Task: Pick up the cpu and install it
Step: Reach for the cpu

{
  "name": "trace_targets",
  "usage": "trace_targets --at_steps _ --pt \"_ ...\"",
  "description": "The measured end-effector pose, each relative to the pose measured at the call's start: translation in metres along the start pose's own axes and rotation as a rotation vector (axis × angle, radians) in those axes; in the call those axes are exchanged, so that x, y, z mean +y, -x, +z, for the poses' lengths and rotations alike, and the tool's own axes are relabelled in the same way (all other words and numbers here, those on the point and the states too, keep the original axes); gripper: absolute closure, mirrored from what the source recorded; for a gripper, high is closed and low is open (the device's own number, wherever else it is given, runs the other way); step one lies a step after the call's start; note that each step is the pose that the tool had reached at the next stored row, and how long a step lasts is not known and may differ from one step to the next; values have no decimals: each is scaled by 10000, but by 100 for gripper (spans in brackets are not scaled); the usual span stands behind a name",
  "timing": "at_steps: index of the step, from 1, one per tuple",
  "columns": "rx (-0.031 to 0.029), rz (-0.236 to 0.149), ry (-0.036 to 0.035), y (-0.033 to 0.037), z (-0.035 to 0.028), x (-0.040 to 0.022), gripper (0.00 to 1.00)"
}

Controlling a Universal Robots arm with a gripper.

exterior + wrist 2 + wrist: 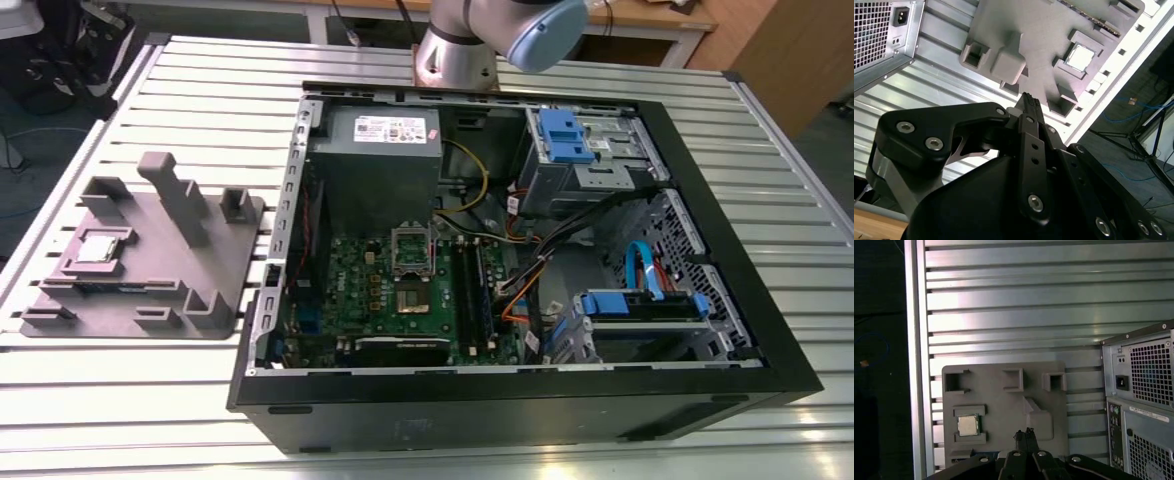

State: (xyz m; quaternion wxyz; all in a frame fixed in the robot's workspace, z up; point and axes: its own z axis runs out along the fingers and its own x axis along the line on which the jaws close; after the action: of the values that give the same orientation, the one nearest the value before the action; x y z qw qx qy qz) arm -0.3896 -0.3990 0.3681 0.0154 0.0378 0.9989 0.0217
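Silvery cpu (pixel 104 246) lies in the grey holder tray (pixel 127 312) on the exterior view's left; the gripper (pixel 1027 98), pressed together and empty, must open and square up over its edges

No words or numbers could be read. A white sticker (pixel 395 128) sat on the grey power box (pixel 374 175), at ten o'clock inside the computer case (pixel 507 405), but its print was too tiny to make out.

Silver arm (pixel 458 55) tube, pale-blue joint cap; black pincer (pixel 1029 101) linkage, silver screws.
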Motion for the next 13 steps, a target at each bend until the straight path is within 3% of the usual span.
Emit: trace_targets --at_steps 13 --pt "0 0 0 -211 142 -22 89"
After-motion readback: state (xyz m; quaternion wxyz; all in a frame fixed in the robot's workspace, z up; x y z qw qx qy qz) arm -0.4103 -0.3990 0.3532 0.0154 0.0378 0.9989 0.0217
